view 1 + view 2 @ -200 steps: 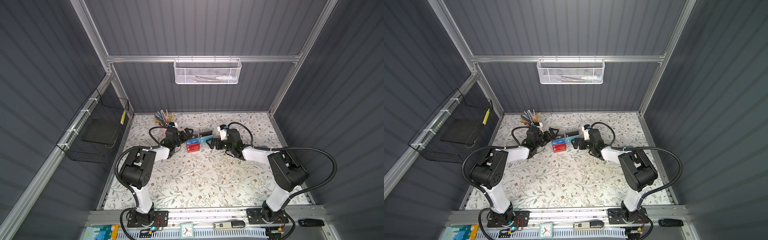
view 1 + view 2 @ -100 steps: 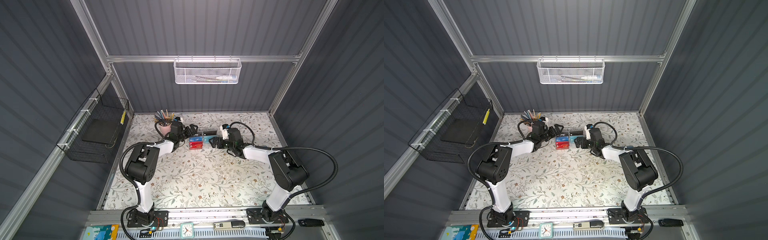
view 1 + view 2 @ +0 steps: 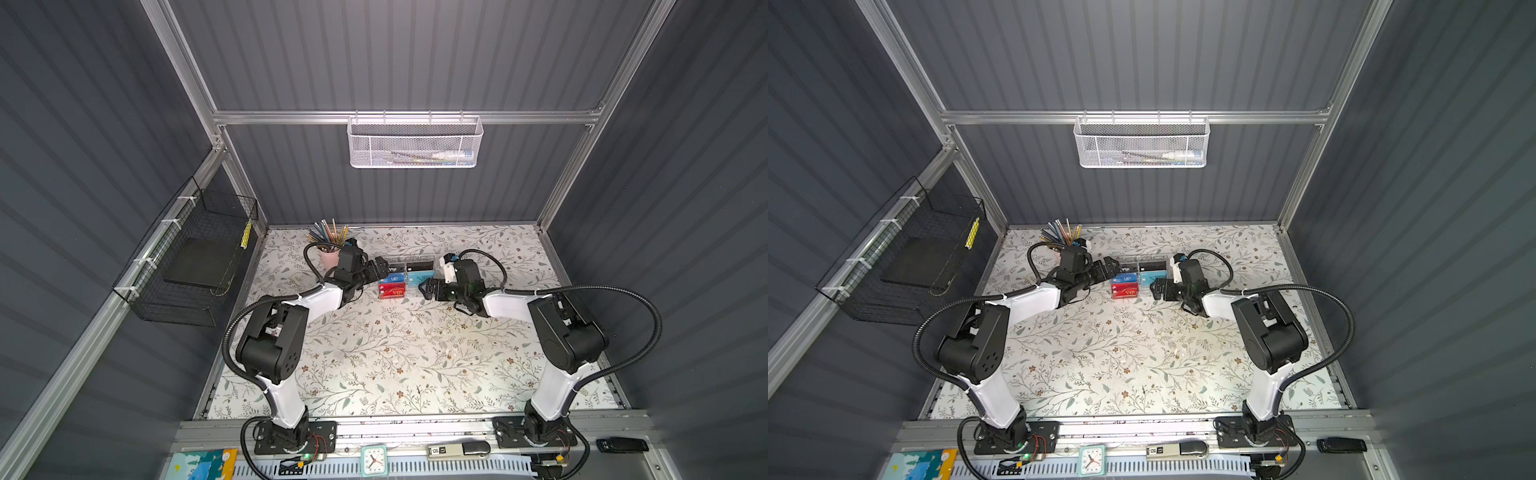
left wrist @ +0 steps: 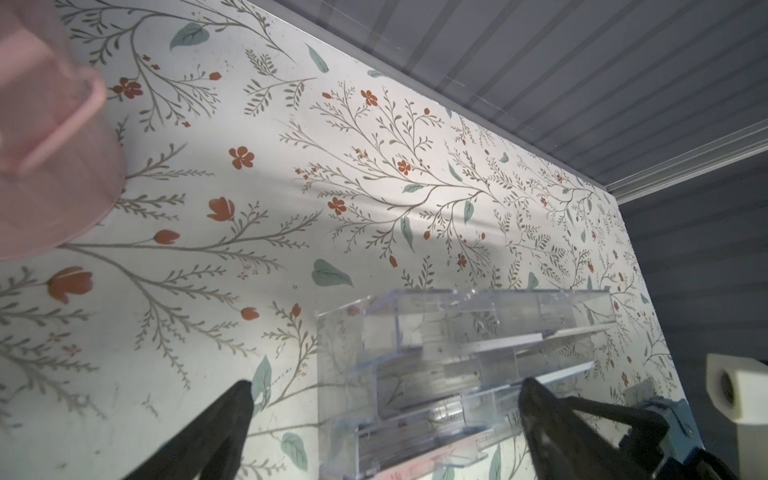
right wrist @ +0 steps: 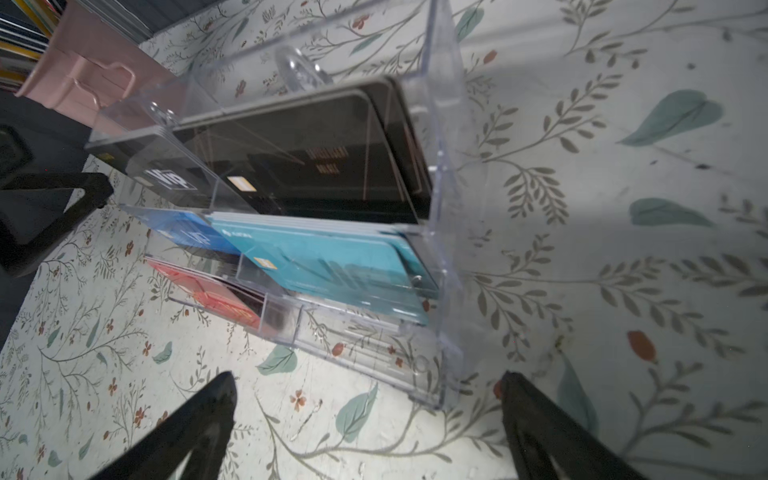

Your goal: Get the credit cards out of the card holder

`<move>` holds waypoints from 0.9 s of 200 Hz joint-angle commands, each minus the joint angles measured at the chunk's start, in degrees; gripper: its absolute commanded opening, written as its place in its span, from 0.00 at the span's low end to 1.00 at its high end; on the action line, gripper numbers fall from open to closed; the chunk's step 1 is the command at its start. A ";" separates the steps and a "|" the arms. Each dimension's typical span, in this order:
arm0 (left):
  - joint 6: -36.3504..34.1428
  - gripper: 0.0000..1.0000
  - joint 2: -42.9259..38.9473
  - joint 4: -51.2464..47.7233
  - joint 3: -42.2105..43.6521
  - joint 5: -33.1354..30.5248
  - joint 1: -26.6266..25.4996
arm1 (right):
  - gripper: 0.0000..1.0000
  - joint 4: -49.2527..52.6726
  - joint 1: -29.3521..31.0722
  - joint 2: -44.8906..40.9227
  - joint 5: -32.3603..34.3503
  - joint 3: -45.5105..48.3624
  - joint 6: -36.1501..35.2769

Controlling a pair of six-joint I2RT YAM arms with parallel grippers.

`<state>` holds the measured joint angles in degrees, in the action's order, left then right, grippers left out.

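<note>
Surface: floral table (image 3: 395, 353), grey ribbed walls (image 3: 415, 62).
Card holder (image 3: 406, 266): clear tiers, cards (image 3: 391, 289) inside, far centre.
Nearby: we see a pink pencil cup (image 3: 328, 258).
Grippers: left gripper (image 3: 382, 266) and right gripper (image 3: 424, 289) flank it, fingers spread wide, empty.

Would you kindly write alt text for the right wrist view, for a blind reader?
A clear acrylic tiered card rack stands on a floral-patterned table, holding black cards at the back, a teal card and a blue card in the middle, and a red card in front. The right pincer is open short of the rack, with a pink cup beyond it.
</note>
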<state>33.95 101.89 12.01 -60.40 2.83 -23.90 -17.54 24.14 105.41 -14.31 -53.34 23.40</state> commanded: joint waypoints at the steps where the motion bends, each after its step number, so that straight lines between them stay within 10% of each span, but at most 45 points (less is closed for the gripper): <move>1: -3.80 1.00 -2.93 -3.46 1.51 -3.49 -1.59 | 0.99 -1.48 -0.02 0.89 -2.33 -1.85 1.35; 180: -8.91 1.00 -12.71 -7.65 8.37 -15.80 -4.84 | 0.99 -0.70 4.07 1.48 -3.39 -3.52 3.01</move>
<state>26.44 91.42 5.34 -53.43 -10.85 -28.47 -18.96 27.55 106.45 -16.97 -55.29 26.55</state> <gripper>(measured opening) 0.998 0.989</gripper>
